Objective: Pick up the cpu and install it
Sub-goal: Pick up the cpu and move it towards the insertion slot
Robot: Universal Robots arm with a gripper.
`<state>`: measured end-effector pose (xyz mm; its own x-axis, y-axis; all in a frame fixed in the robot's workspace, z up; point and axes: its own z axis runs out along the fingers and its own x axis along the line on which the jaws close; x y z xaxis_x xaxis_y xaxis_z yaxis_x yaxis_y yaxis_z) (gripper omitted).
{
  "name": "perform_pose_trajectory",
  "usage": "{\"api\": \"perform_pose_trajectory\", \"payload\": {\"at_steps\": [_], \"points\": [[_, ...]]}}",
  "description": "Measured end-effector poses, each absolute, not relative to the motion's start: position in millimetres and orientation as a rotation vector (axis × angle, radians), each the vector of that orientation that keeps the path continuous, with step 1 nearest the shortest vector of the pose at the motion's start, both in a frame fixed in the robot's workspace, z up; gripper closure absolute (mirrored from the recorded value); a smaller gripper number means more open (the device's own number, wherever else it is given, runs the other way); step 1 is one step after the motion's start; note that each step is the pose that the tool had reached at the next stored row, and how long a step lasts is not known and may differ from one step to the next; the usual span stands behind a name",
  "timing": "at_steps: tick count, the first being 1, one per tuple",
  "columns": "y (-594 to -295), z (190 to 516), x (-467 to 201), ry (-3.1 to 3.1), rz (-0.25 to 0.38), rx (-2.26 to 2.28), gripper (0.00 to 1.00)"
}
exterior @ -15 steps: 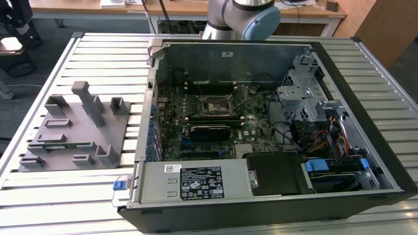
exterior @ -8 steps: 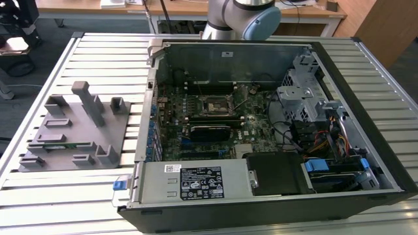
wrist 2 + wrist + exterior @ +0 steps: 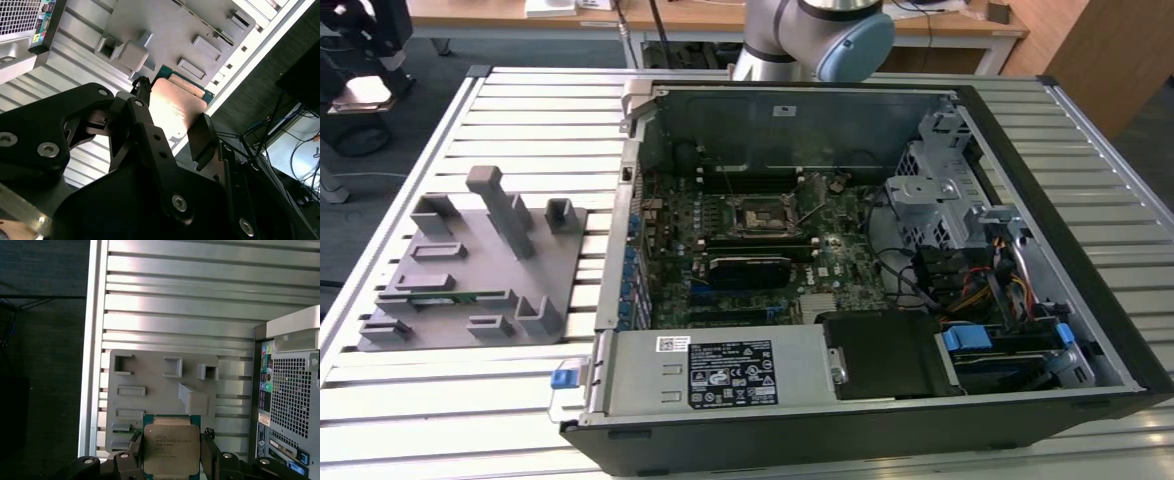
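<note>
The claw (image 3: 171, 454) is pinching the chip (image 3: 171, 447) by two opposite edges, with a dark finger (image 3: 134, 444) against each side (silver lid towards the first wrist camera, green board showing round it). The second wrist view shows the same grip on the chip (image 3: 176, 106). The chip hangs over the grey plastic fixture (image 3: 160, 385), clear of it, above the slatted metal table (image 3: 175, 315). In the exterior view the fixture (image 3: 467, 270) lies at nine o'clock from the open computer case (image 3: 881, 250), whose socket (image 3: 758, 213) sits mid-board. The arm (image 3: 821, 35) stands at twelve o'clock.
</note>
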<state>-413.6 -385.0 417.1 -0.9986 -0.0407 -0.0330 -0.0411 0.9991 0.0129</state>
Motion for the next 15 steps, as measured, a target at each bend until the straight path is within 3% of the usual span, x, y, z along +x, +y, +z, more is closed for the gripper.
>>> {"api": "perform_pose_trajectory", "payload": {"at_steps": [15], "points": [[-385.0,417.1,-393.5,3.108,0.021,-0.064,0.46]]}}
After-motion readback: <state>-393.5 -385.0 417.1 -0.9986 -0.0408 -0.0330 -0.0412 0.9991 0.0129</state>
